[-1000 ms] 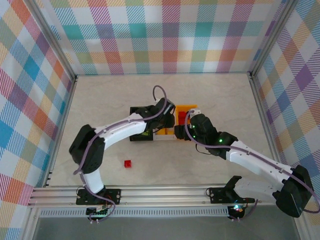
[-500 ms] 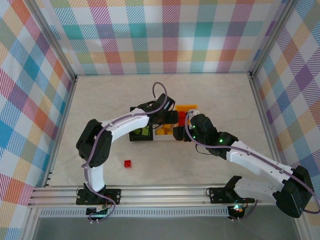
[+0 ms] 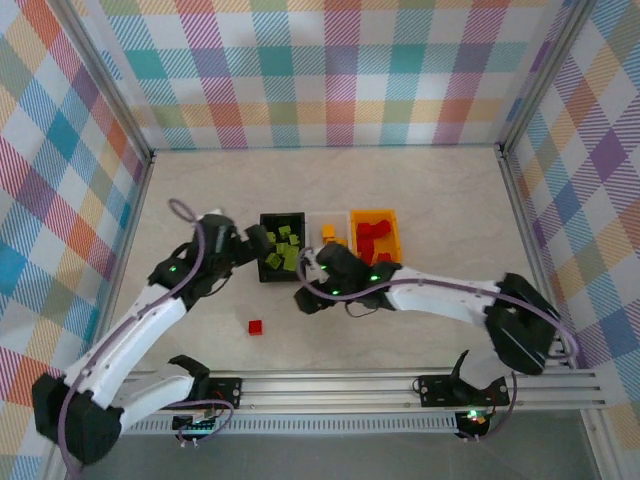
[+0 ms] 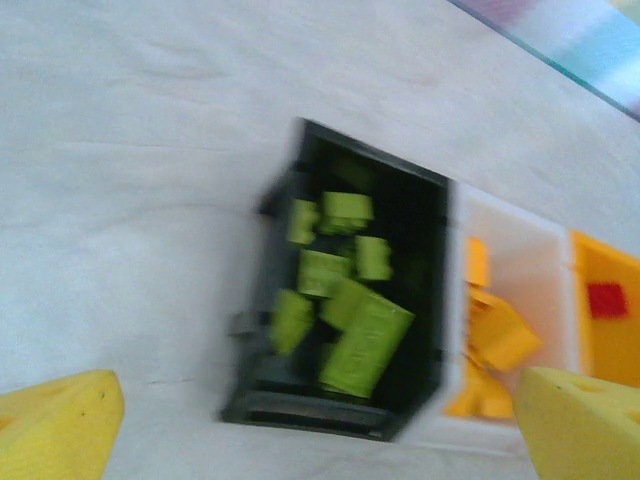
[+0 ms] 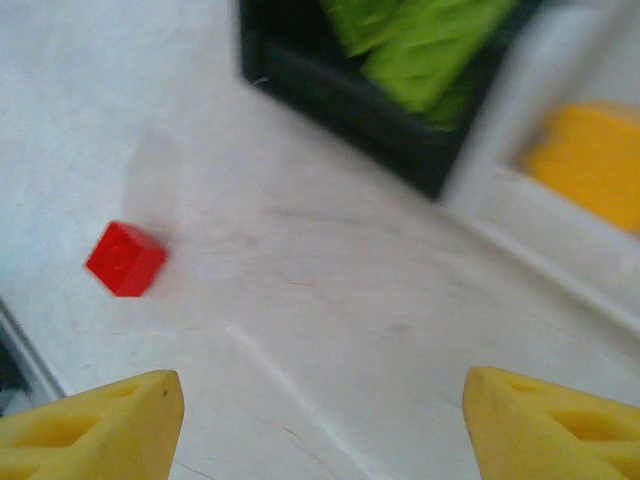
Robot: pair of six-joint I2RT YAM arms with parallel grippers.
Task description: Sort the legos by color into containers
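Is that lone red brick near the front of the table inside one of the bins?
No, the red brick lies by itself on the bare table, well apart from the black bin.

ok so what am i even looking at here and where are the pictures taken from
These are two robot arms bolted at the near edge of a table. One picture looks down from above; the other two come from a camera on each wrist, the yellow wedges being that arm's own fingertips. The left gripper and right gripper are both open, holding nothing. On the table stands a row of bins: the black bin holds green legos, the white bin orange legos, the orange bin red legos. One red lego lies loose on the table.
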